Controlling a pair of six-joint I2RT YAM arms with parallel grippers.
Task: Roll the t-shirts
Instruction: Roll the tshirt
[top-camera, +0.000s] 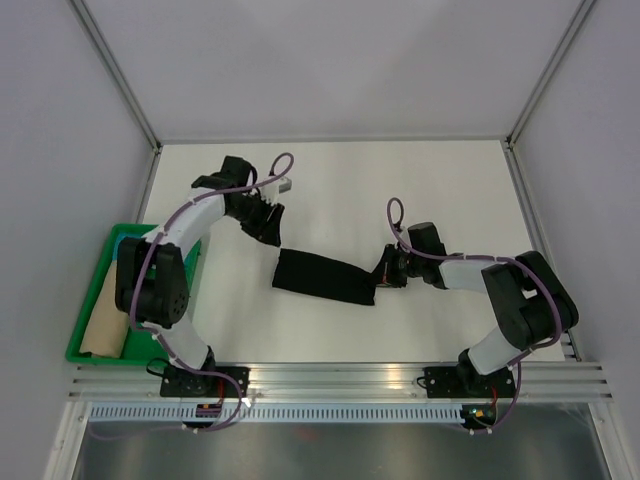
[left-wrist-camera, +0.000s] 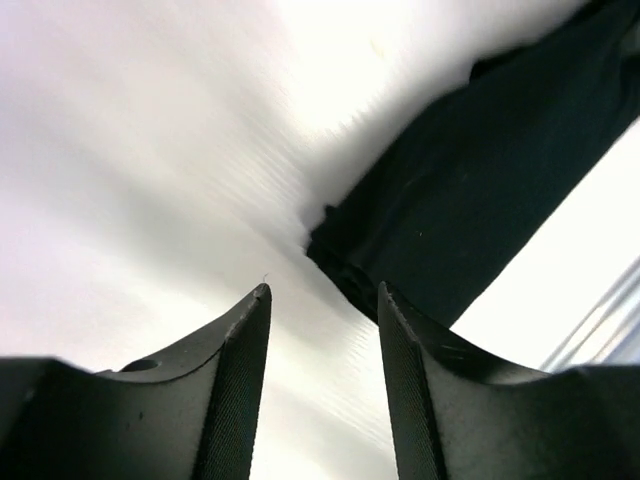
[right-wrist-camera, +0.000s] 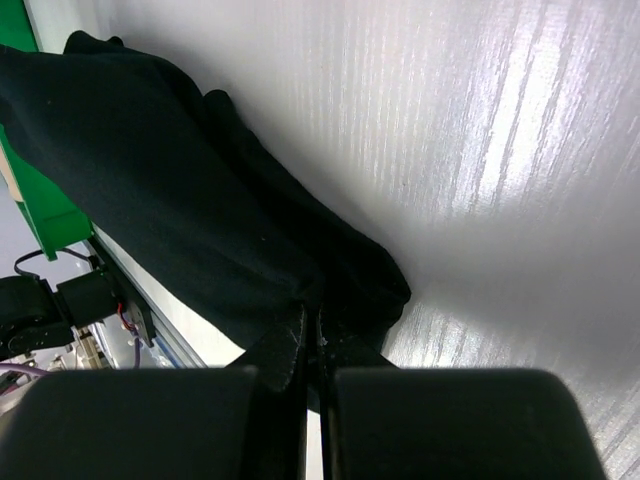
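The black t-shirt (top-camera: 322, 277), folded into a long narrow band, is lying across the middle of the table (top-camera: 430, 190), running from far left to near right. The right gripper (top-camera: 390, 270) is pinching the band's right end, jaws together on the cloth. The left gripper (top-camera: 268, 228) is hovering just off the left end, jaws apart and empty. A tidy roll is likely calling for a square grasp of that left end, turned over tightly against a taut band.

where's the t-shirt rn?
Top view: the t-shirt lies mid-table as a folded strip, the left gripper open just off its left end, the right gripper pinching its right end.
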